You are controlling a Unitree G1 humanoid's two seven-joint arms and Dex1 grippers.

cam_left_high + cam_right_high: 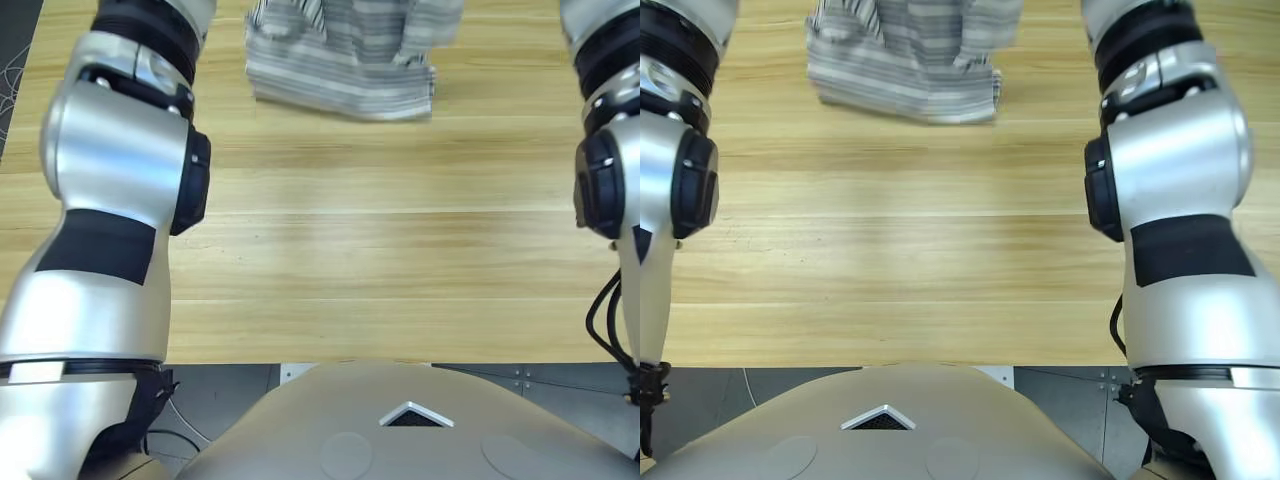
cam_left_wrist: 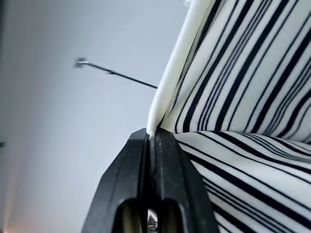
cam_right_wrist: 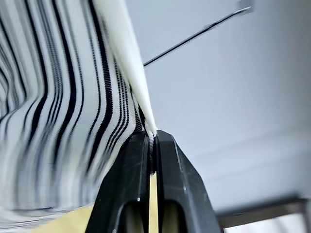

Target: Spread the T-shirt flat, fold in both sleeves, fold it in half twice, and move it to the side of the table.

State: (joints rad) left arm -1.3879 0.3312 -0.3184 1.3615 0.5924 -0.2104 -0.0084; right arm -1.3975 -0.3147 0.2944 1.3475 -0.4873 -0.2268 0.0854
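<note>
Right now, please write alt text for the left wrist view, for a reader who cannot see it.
The left claw is shut on the white edge of a black-and-white striped T-shirt. Behind them is a pale plain surface.

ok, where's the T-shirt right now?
Head views: T-shirt at the far middle of the table, between the arms, its lower part hanging loose above the wood. The left end effector and right end effector each pinch its white edge.

Light wood table over grey floor, even light.
Table (image 1: 400,260) of pale planks, grain running left to right; grey floor (image 1: 240,385) below near edge. Dark mat (image 1: 18,60) far left. Wrist views: plain pale surface (image 2: 58,136), wall or ceiling unclear, crossed by thin dark line (image 2: 121,75).
</note>
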